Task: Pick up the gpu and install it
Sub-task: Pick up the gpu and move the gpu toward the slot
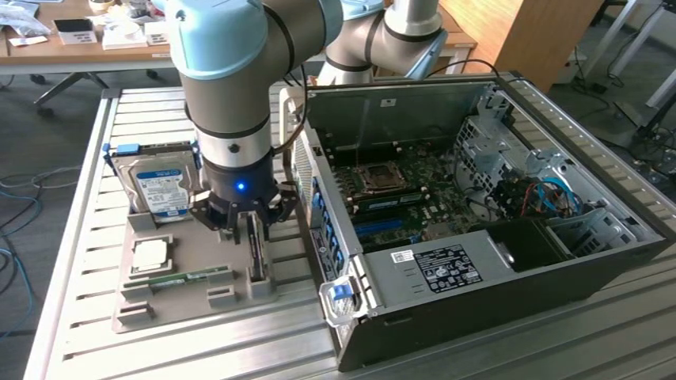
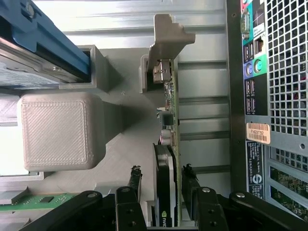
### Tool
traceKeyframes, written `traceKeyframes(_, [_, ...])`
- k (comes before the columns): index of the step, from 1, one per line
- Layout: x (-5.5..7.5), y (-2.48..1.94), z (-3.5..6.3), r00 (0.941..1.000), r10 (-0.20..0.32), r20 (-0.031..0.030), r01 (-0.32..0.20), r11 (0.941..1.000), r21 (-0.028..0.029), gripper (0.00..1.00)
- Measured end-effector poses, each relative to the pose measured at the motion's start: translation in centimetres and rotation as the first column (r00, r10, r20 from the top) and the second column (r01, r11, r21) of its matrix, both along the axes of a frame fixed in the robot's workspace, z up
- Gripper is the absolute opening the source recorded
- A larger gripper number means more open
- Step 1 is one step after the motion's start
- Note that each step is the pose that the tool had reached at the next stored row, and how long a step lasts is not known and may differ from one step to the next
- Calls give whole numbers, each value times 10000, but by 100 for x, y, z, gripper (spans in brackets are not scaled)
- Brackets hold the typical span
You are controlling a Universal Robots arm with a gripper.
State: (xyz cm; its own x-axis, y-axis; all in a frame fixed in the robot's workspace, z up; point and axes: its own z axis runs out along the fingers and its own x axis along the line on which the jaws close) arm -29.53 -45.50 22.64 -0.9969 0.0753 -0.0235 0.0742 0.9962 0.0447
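Silver-grey arm [image 1: 237, 87], pale blue joint caps [image 1: 217, 39], black fingers [image 2: 191, 190], blue LED [image 1: 240, 188].

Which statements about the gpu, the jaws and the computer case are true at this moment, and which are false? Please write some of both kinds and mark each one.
1. The gpu stands on its edge in the grey holder. True.
2. The jaws are shut on the gpu. False: they stand open, one on each side of the card.
3. The computer case lies on its side with its inside open to view. True.
4. The hard drive is mounted inside the computer case. False: it stands in the grey holder, to the exterior view's left of the arm.
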Motion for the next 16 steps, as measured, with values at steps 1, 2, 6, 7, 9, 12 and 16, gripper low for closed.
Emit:
traceKeyframes(1, [0, 0, 0, 10000, 0, 0, 0, 10000, 0, 47])
traceKeyframes(2, [0, 0, 0, 10000, 0, -1, 0, 10000, 0, 47])
traceKeyframes(6, [0, 14, 3, 10000, -1, -3, 1, 10000, -4, 47])
traceKeyframes(7, [0, 26, 2, 10000, 0, -3, 0, 10000, -2, 47])
traceKeyframes(9, [0, 30, 1, 10000, 0, -1, 0, 10000, -1, 47])
traceKeyframes(12, [0, 22, 4, 10000, 0, -2, 0, 10000, 26, 47])
traceKeyframes(16, [0, 22, 11, 10000, -1, -1, 1, 10000, 31, 47])
